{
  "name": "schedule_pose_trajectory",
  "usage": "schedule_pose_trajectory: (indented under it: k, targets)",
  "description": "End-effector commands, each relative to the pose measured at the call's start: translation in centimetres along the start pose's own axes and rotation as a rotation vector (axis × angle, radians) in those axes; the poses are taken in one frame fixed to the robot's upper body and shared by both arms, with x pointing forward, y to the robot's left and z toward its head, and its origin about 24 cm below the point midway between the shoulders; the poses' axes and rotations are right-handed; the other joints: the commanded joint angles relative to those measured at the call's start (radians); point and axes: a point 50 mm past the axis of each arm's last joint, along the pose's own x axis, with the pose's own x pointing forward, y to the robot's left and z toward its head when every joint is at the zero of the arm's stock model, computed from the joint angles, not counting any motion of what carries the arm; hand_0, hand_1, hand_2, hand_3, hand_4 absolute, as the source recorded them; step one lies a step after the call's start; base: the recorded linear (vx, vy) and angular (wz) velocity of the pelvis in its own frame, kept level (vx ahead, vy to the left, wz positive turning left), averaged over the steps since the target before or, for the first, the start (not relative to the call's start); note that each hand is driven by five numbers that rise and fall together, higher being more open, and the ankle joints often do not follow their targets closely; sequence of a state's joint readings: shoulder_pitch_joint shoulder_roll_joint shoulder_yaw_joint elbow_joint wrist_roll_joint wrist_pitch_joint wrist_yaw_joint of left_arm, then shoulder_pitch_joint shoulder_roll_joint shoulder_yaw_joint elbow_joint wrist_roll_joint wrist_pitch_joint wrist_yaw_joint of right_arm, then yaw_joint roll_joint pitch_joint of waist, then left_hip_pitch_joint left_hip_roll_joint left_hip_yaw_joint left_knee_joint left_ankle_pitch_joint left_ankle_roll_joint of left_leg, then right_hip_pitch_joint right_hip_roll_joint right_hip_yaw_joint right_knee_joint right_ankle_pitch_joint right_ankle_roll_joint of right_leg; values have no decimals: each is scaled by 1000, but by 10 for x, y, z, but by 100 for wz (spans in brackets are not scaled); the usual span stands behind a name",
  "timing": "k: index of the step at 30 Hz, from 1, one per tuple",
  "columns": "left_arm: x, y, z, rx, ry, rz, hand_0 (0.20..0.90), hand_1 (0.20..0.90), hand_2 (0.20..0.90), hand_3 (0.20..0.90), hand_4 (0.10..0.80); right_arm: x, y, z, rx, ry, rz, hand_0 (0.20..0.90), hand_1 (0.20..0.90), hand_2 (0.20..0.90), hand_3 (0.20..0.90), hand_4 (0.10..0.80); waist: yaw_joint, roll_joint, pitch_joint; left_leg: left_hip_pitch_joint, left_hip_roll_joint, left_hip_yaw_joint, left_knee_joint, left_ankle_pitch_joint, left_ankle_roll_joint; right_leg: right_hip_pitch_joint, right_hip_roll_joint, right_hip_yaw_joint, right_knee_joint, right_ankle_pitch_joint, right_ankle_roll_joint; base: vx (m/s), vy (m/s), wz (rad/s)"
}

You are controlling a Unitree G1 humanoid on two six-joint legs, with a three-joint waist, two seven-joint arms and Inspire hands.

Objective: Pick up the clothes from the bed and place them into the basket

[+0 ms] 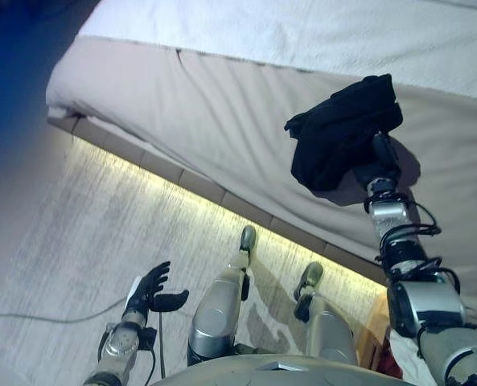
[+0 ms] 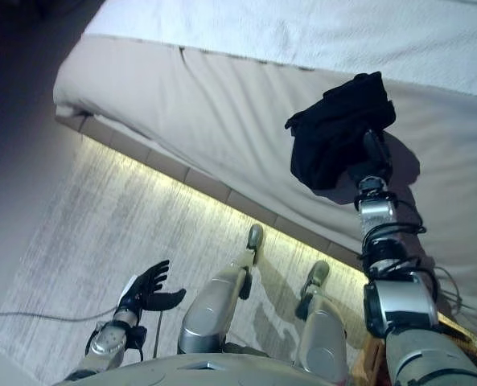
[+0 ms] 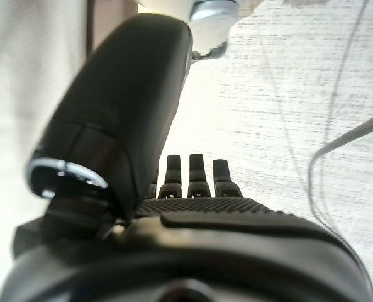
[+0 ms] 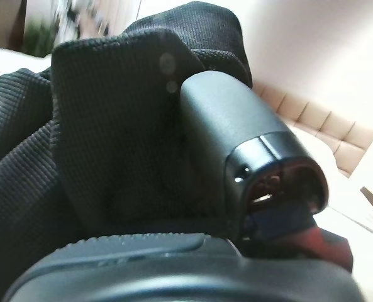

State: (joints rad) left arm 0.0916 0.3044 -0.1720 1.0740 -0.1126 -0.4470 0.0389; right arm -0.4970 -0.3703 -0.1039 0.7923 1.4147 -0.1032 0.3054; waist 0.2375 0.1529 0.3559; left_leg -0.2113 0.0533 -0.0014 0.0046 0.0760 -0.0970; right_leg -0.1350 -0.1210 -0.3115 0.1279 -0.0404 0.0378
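A black ribbed garment [image 1: 341,129] hangs bunched in the air over the bed [image 1: 222,104], off its surface. My right hand [image 1: 380,159] is shut on it from below; in the right wrist view the thumb [image 4: 236,132] presses into the dark cloth [image 4: 79,157], and the other fingers are hidden in the folds. My left hand [image 1: 150,291] hangs low over the rug with straight fingers [image 3: 192,173] and holds nothing. The edge of a wooden basket shows in both head views.
The bed's side drops to a padded base with a glowing light strip [image 1: 182,189] along its foot. A pale rug [image 1: 77,233] covers the floor by the bed. The wooden basket [image 1: 375,322] stands at my lower right.
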Motion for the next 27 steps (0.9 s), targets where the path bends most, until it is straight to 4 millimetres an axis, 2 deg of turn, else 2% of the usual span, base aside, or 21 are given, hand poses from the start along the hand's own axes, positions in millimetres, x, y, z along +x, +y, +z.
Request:
schedule_pose_trajectory:
  k: [1,3,6,9,12,16,19,20,21,22,23,25,27]
  targets:
    - [-24,21,-33,94,83,36,900,900,900,900,800,6,50,15,96,-114,315,300,300,300,200,100,-26,-85,-162,32,29,18,9,32,-27,82,5,28,-67,-2,15,89,18,-9]
    - [-28,26,-40,69,121,48,900,900,900,900,800,-1,59,4,132,-92,381,300,300,300,200,100,-44,-100,-204,84,31,26,-18,27,-25,120,11,42,-105,13,21,74,15,-7]
    - [-35,23,-49,85,155,33,900,900,900,900,800,-11,67,-1,148,-60,436,300,300,300,200,100,-56,-115,-239,130,34,44,-33,24,-19,162,10,51,-145,34,29,103,5,-8]
    - [-37,24,-52,94,163,27,900,900,900,900,800,-15,81,5,162,-76,518,300,300,300,200,100,-60,-121,-267,165,43,61,-44,14,-21,201,15,50,-177,38,30,31,-14,-2]
    - [-32,36,-48,94,177,27,900,900,900,900,800,-14,100,10,177,-102,578,300,300,300,200,100,-77,-130,-301,217,42,69,-68,1,-17,235,30,59,-195,38,30,7,-34,-11]
    - [-33,39,-48,107,176,26,900,900,900,900,800,-19,108,12,159,-111,599,300,300,300,200,100,-105,-141,-314,254,43,82,-72,-14,-9,251,36,83,-195,34,28,-12,-16,-11]
    - [-31,40,-45,111,162,19,900,900,900,900,800,-28,105,9,142,-106,595,300,300,300,200,100,-123,-151,-311,257,44,93,-23,-36,-8,256,31,102,-188,35,24,-6,30,-17]
    - [-30,39,-44,115,156,8,900,900,900,900,800,-31,102,10,129,-102,593,300,300,300,200,100,-127,-155,-306,247,45,77,24,-32,-12,258,30,114,-186,38,21,56,71,-21]
    - [-31,38,-45,106,159,9,900,900,900,900,800,-32,101,8,128,-87,592,300,300,300,200,100,-120,-158,-304,240,37,18,48,-42,-9,257,27,131,-184,41,20,100,101,-26]
    - [-32,37,-46,85,163,20,900,900,900,900,800,-32,101,5,139,-62,594,300,300,300,200,100,-113,-160,-303,235,17,-49,60,-56,2,253,26,154,-179,41,21,76,134,-57]
    - [-34,39,-48,49,169,44,900,900,900,900,800,-31,100,-2,157,-24,610,300,300,300,200,100,-99,-157,-302,231,-26,-154,51,-75,31,236,25,207,-167,47,25,47,135,-67]
    - [-34,40,-48,55,160,32,900,900,900,900,800,-30,96,-3,171,-32,593,300,300,300,200,100,-89,-154,-301,234,-45,-184,64,-97,46,230,20,249,-165,50,32,-4,133,-116]
    - [-33,40,-44,93,127,-8,900,900,900,900,800,-30,87,2,166,-82,545,300,300,300,200,100,-91,-147,-299,246,-45,-158,54,-118,56,228,-5,259,-162,57,53,-45,195,-154]
